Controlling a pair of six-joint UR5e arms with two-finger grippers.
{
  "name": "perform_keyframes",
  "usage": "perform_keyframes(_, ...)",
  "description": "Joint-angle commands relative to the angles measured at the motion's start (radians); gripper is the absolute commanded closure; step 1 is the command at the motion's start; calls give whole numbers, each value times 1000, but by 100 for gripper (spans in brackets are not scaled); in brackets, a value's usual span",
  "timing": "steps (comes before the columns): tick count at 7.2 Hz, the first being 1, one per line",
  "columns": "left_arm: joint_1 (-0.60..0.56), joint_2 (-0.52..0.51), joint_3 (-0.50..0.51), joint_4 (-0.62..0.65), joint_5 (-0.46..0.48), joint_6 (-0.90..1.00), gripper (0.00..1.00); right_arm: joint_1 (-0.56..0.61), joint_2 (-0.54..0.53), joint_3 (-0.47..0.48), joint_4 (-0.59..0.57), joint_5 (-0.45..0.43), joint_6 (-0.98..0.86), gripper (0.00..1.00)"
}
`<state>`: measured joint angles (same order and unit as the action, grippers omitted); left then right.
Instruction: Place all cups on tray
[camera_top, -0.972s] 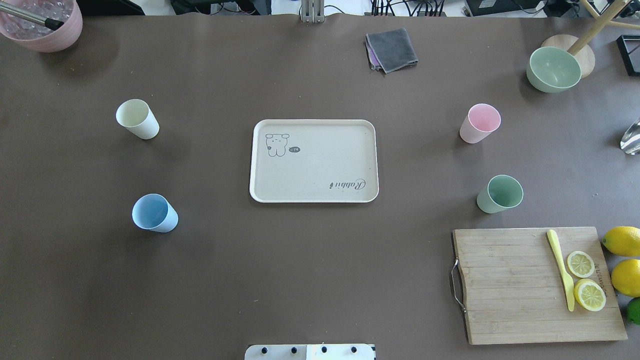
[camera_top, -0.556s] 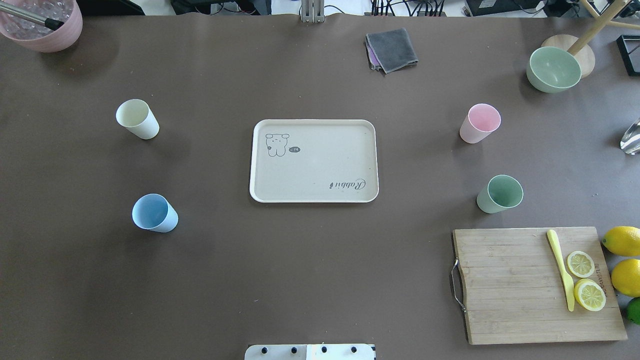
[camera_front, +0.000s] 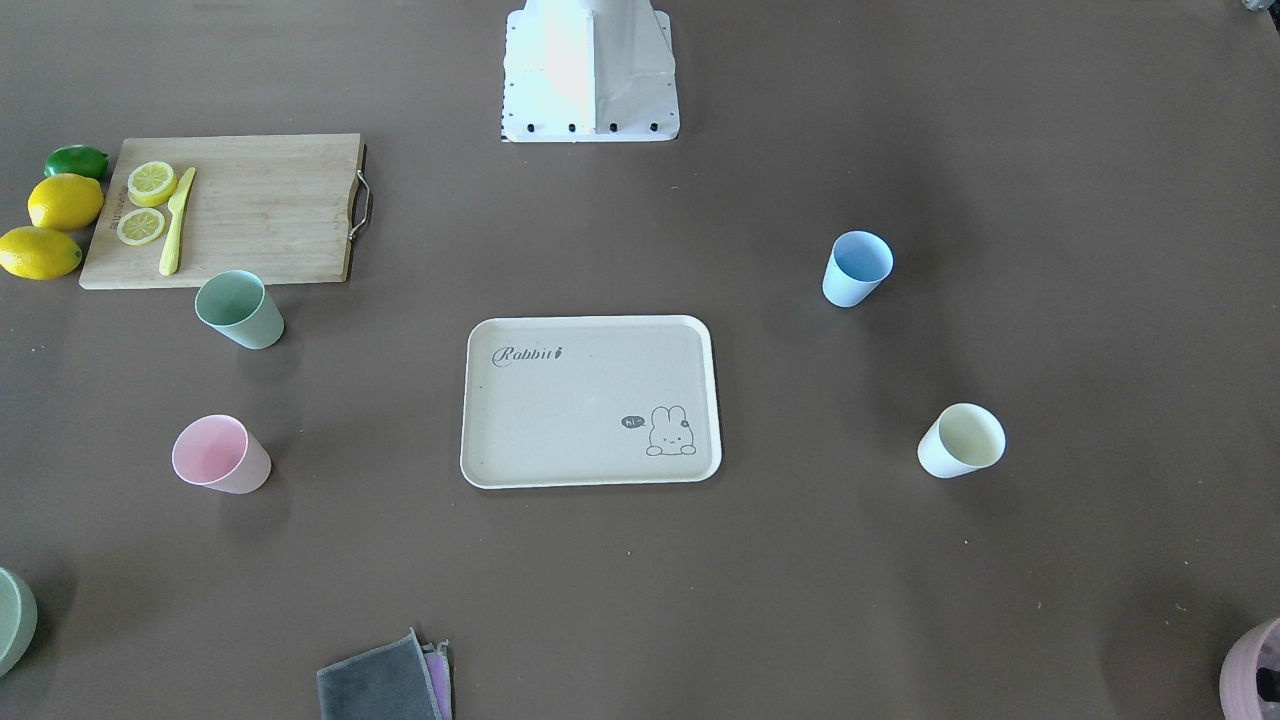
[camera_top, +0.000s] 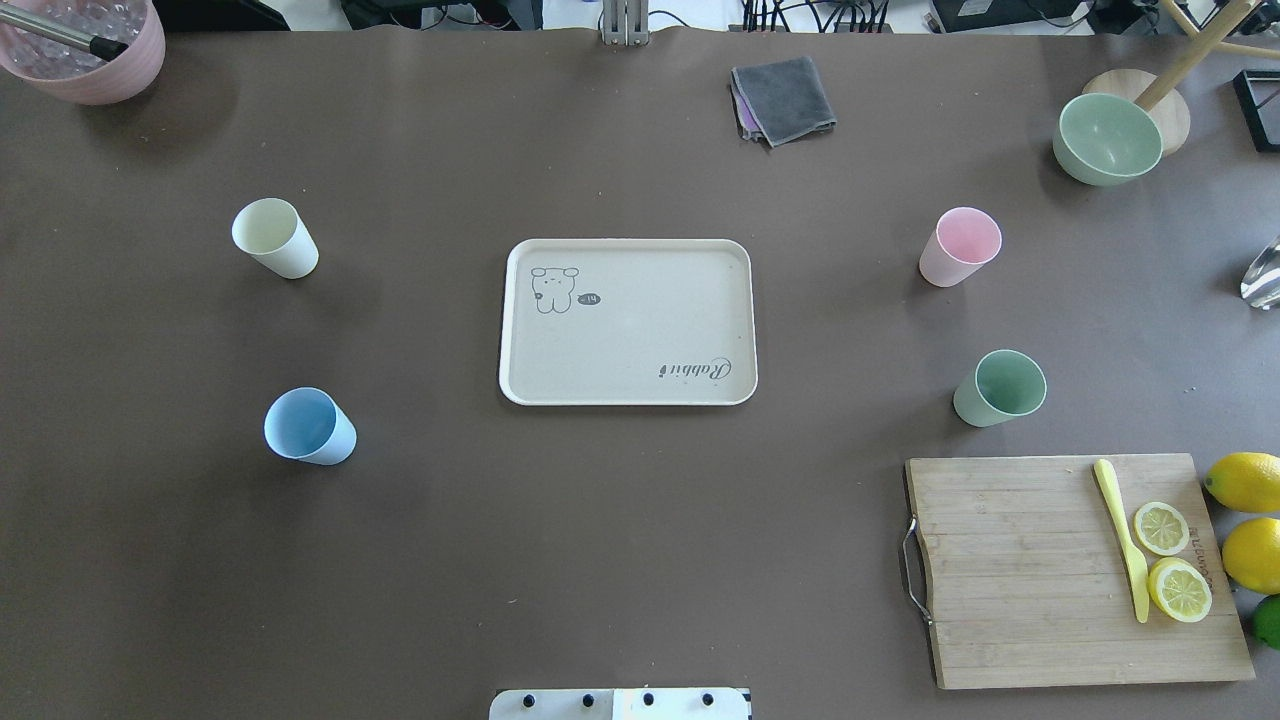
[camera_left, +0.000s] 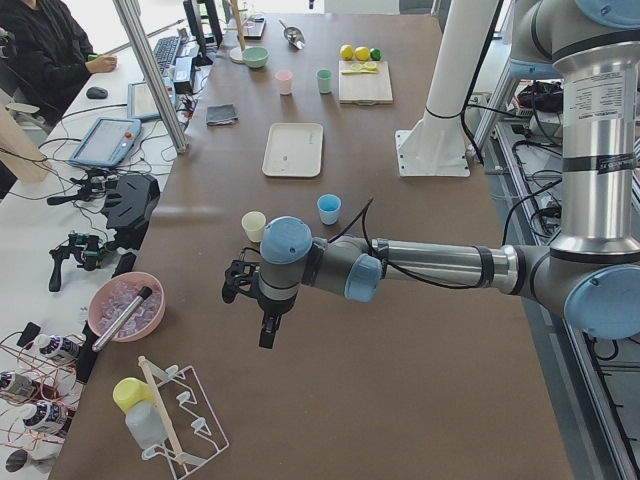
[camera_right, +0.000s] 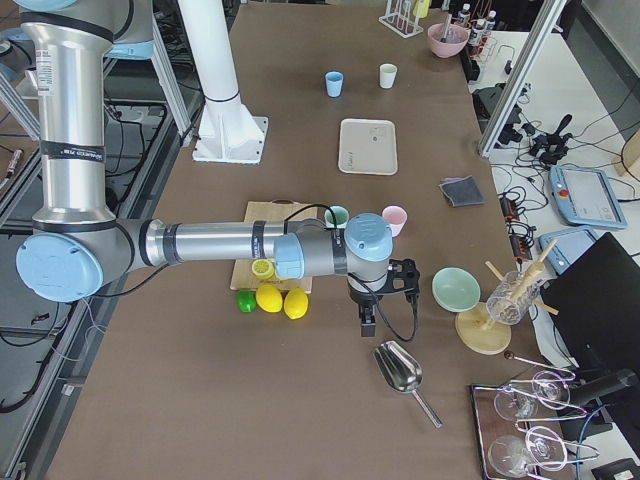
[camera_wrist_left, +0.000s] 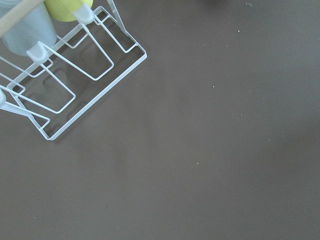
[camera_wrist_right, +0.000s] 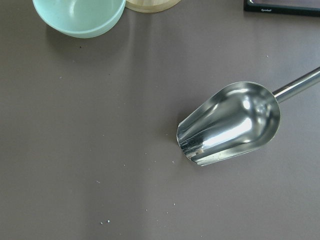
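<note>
You've got the cream-beige rounded rectangular tray (camera_top: 640, 330) lying flat in the middle of the brown desk (camera_top: 600, 560), its "Rabbit" script toward the robot's edge.

All four cups stand upright on the desk top, well apart from the tray. Toward the left end sit the cream plastic cup (camera_top: 274, 238), nearer the far edge, and the light blue plastic cup (camera_top: 308, 427), nearer the robot's edge. Toward the right end sit the pink plastic cup (camera_top: 960, 247), farther out, and the sage green plastic cup (camera_top: 1000, 388), near the wooden cutting board (camera_top: 1010, 570) at the near right corner.

On that board lie a yellow plastic knife (camera_top: 1122, 538) and two lemon slices (camera_top: 1170, 560). Whole lemons (camera_top: 1248, 520) sit just beside it at the right end.

A folded grey cloth (camera_top: 785, 98) lies by the far edge.

Your left gripper (camera_left: 266, 336) hangs above the desk's left end, pointing down, with a white wire rack (camera_wrist_left: 75, 75) below and to one side. Your right gripper (camera_right: 367, 322) hangs above the right end, close to a shiny steel scoop (camera_wrist_right: 230, 122) and a pale green bowl (camera_wrist_right: 80, 15).

Only the side cameras catch either hand, so you cannot tell whether their fingers are spread or pressed together
</note>
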<state>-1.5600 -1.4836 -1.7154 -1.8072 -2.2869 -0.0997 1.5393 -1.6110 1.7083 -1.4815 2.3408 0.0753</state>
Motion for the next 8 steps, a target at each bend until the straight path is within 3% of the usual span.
perform_keyframes(1, 3, -53, 13, -59, 0, -37, 2, -68, 16, 49, -6, 8, 6, 0)
perform_keyframes(3, 20, -86, 39, -64, 0, -67, 2, -203, 59, 71, 24, 0, 138, 0)
perform_keyframes(5, 24, -78, 40, -111, 0, -155, 2, -363, 59, 179, 78, -61, 434, 0)
perform_keyframes(8, 26, -75, 40, -132, -2, -198, 2, -525, 19, 203, 229, -90, 673, 0)
